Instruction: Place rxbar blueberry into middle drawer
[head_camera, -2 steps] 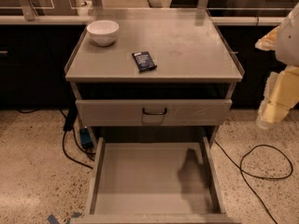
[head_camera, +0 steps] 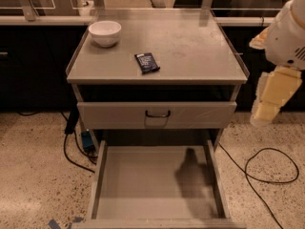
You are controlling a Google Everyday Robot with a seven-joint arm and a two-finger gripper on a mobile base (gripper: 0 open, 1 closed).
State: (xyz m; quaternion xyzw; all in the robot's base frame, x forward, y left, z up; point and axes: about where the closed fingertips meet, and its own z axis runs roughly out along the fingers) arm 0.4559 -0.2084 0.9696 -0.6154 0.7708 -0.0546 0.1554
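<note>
The rxbar blueberry [head_camera: 147,62], a small dark bar with pale print, lies flat on the grey cabinet top [head_camera: 190,51], a little left of centre near the front edge. The middle drawer [head_camera: 138,180] is pulled open at the bottom of the cabinet, and its grey floor is bare except for a shadow. My gripper [head_camera: 266,112] hangs at the end of the pale arm to the right of the cabinet, higher than the cabinet top, well away from the bar. It holds nothing that I can see.
A white bowl [head_camera: 105,32] stands at the back left of the cabinet top. A closed drawer front with a dark loop handle [head_camera: 157,114] sits above the open drawer. Black cables [head_camera: 271,168] lie on the speckled floor at the right, and a cable and blue plug [head_camera: 87,141] at the left.
</note>
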